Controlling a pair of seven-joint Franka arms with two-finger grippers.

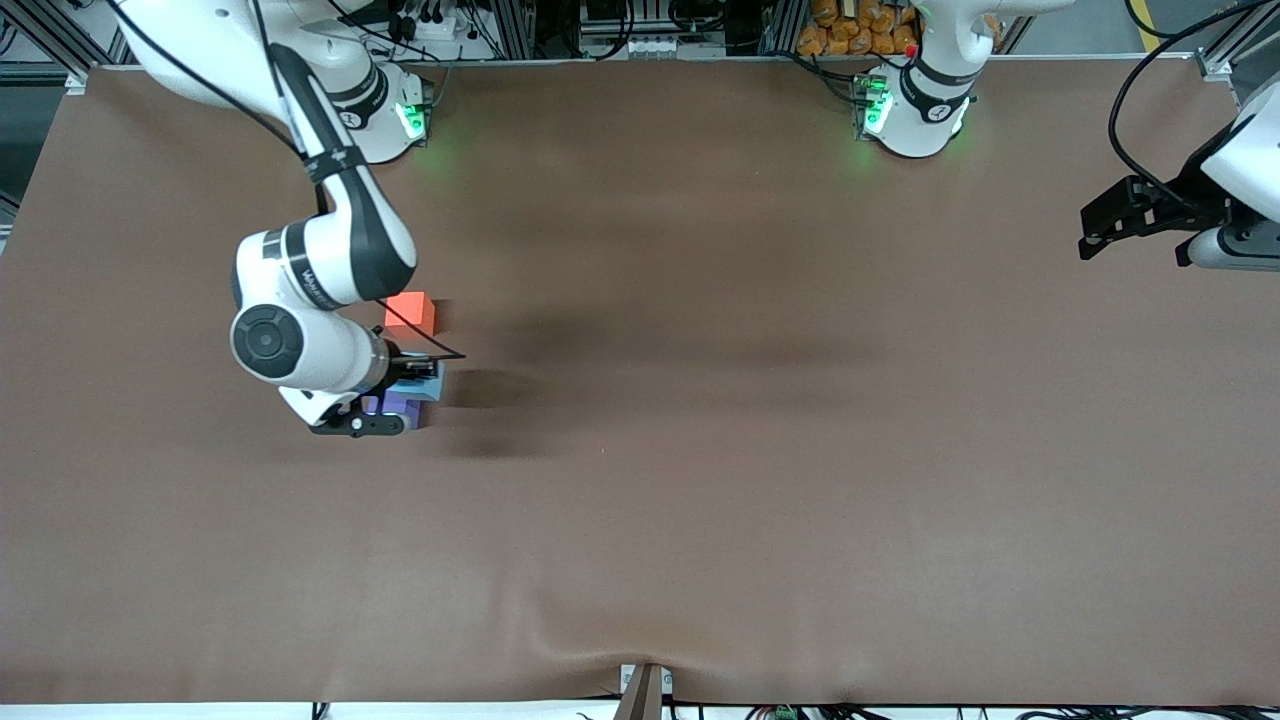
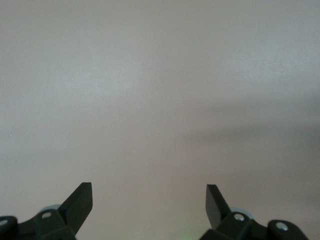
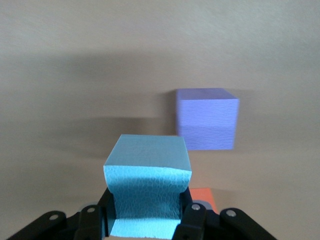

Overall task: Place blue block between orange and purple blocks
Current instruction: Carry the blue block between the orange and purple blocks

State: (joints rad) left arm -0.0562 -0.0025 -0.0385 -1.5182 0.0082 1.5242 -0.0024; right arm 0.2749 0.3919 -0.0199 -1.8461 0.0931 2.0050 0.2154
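Right wrist view, lower centre: right gripper (image 3: 147,220) jaws clamp the blue block (image 3: 147,172), with purple block (image 3: 206,117) and orange block (image 3: 204,199) close by. Centre it over their gap before lowering. Left gripper (image 2: 149,202) waits, jaws spread.

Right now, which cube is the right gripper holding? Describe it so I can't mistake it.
On the brown table, toward the right arm's end, find the right gripper. Clamped in it is the blue block, pale sky-blue, unlike the violet block and orange block nearby.
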